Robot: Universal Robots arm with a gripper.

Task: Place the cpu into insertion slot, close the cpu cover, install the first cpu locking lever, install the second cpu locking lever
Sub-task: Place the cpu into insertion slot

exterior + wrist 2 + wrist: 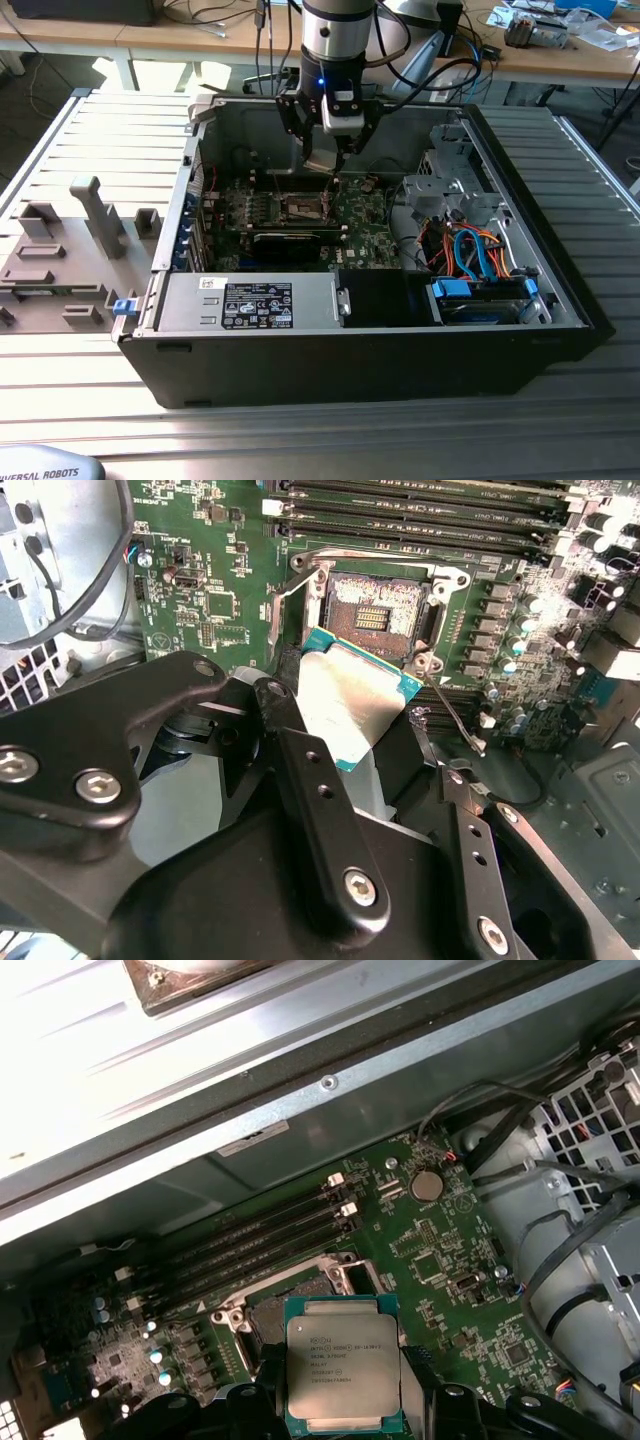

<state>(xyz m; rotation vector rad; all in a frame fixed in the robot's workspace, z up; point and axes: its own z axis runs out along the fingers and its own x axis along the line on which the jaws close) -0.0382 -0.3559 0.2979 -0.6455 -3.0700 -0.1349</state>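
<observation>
Pincer pinching the cpu over the bare socket

The pincer [336, 160] hung inside the open computer case [350, 365], which sat on the slatted metal surface [560, 420]. Its black fingers [300, 770] were pressed against the edges of the cpu [343, 1365], so the chip was gripped between them. The cpu hung tilted over the near edge of the insertion slot [375, 615] on the green motherboard [440, 1260] and was not seated in it. Several lines of small dark print crossed the chip's silver top in the first wrist view. A white printed label [258, 305] lay on the silver power supply [185, 300], too small to read.
</observation>
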